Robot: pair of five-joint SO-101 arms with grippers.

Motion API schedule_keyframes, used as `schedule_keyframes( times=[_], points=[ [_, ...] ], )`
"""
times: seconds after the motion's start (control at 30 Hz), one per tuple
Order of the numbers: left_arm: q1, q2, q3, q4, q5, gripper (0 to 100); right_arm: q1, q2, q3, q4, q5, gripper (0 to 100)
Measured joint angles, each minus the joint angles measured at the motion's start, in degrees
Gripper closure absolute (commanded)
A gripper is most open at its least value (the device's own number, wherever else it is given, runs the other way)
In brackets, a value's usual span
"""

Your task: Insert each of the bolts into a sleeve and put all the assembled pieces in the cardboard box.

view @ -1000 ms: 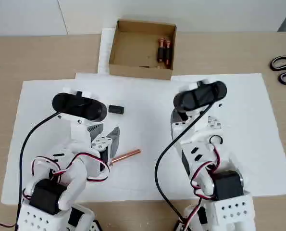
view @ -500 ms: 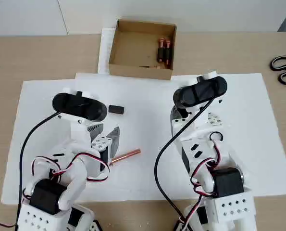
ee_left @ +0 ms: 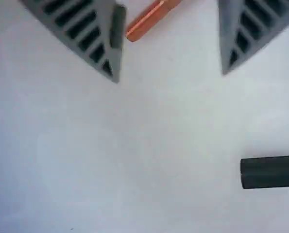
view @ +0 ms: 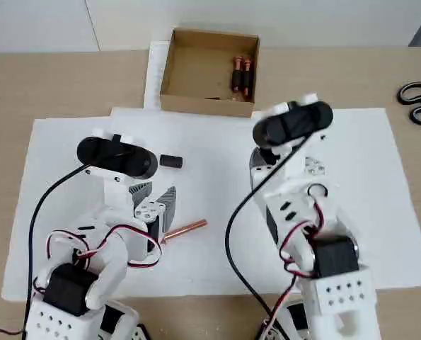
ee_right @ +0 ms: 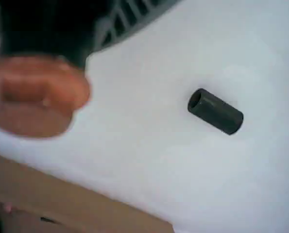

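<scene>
Left gripper is hanging open over the paper sheet in the high view, with a copper bolt lying loose just beside it, a black sleeve lying apart, and two assembled pieces sitting in the cardboard box. Left wrist view is showing the bolt's end between the spread fingers, untouched. Right wrist view is showing the right gripper clenching what looks like a sleeved bolt near the box, so I judge one deposit and one assembly are remaining.

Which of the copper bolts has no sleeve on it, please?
The bolt lying on the white paper by the left claw; the pair in the cardboard box wear black sleeves.
</scene>
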Motion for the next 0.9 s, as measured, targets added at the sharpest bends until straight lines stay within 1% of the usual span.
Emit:
schedule_keyframes(
  times=[0.2, 0.63, 0.77, 0.9],
  points=[
    [0.0, 0.0, 0.0, 0.0, 0.0, 87, 0.0, 6.9, -5.0, 0.0, 0.0, 99.5],
    [0.0, 0.0, 0.0, 0.0, 0.0, 87, 0.0, 16.6, -13.2, 0.0, 0.0, 99.5],
    [0.0, 0.0, 0.0, 0.0, 0.0, 87, 0.0, 22.2, -18.6, 0.1, 0.0, 99.5],
    [0.0, 0.0, 1.6, 0.0, 0.0, 87, 0.0, 32.5, -27.9, 0.1, 0.0, 99.5]
  ],
)
